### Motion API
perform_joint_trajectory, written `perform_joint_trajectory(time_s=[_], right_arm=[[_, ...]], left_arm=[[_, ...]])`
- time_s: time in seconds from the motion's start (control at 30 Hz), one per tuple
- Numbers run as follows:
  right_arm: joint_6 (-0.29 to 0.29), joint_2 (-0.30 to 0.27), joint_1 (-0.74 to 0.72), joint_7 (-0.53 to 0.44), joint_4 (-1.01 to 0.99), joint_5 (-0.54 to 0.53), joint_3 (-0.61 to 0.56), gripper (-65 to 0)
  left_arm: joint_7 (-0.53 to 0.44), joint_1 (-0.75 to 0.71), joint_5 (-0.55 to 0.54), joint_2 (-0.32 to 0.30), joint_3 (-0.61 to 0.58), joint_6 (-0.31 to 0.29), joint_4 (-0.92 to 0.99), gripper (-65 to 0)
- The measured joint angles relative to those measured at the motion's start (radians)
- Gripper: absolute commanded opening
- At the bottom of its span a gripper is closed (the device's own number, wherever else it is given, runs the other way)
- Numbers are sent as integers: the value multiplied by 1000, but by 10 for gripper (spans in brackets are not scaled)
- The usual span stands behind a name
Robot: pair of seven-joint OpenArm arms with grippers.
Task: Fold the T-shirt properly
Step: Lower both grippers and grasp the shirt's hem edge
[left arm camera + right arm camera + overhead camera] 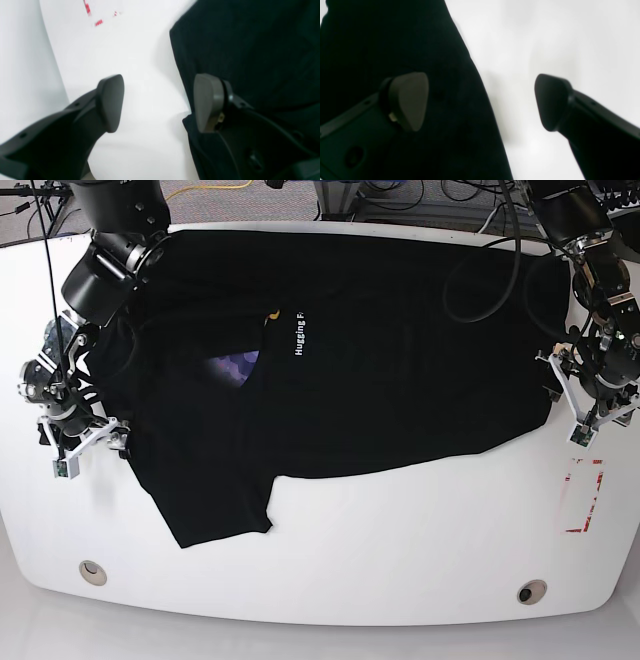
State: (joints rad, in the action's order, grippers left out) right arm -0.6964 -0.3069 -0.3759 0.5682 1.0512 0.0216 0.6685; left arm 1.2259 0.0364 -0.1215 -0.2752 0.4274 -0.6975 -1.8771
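Through the left wrist camera, the left gripper (158, 102) is hovering with its jaws partly open and nothing between them; one pad is sitting over bare white counter (140, 75), the other over the dark edge of the T-shirt (250, 50), so the hem line is running right through the gap. A bit of red marking (98, 22) is showing blurred farther off on the counter. Through the right wrist camera, the right gripper (481, 100) is doing the mirror of that, but with jaws wide apart: empty, one pad above black cloth and the other above white surface, straddling the shirt's border. From the base view, the shirt is lying spread across the far half of the counter, partly folded over itself so only a sliver of purple print (240, 365) and some white lettering (299, 333) are peeking out, with one sleeve (215, 505) trailing toward the near edge. The left arm is waiting at one end of the counter and the right arm is moving at the other, at the cloth's outer edges. I'd say they are lining up for a grasp ahead of the next fold; what comes next looks like lowering both grippers so the lower pads slip under the edge, then pinching evenly on both sides.
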Motion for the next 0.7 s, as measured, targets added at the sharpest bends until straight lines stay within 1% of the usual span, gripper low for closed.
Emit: perform_joint_trajectory(time_s=[0.07,0.1,0.13,0.17,0.3,0.43,0.57,0.7], right_arm=[[0,-14,-12,-39,-66,7,-13,-2],[0,-28,-20,-79,-126,5,-26,-2],[3,-30,-26,-84,-148,9,-29,-2],[2,-40,-37,-124,-196,7,-40,-2],[3,-56,-65,-193,-309,7,-49,-2],[4,-58,-71,-210,-343,8,-49,-2],[4,-40,-69,-222,-344,7,-49,-2],[5,-17,-71,-230,-342,6,-49,-2]], left_arm=[[1,-1,1,0,1,0,0,-242],[0,-2,1,0,2,0,0,-242],[1,-2,1,-1,3,0,0,-242],[1,-2,3,-1,3,0,0,-242],[0,-2,-3,0,3,0,0,-242],[-31,-3,-2,0,5,0,0,-242],[-80,-4,-3,0,23,-1,0,-242],[-82,-5,-3,1,51,-3,0,-242]])
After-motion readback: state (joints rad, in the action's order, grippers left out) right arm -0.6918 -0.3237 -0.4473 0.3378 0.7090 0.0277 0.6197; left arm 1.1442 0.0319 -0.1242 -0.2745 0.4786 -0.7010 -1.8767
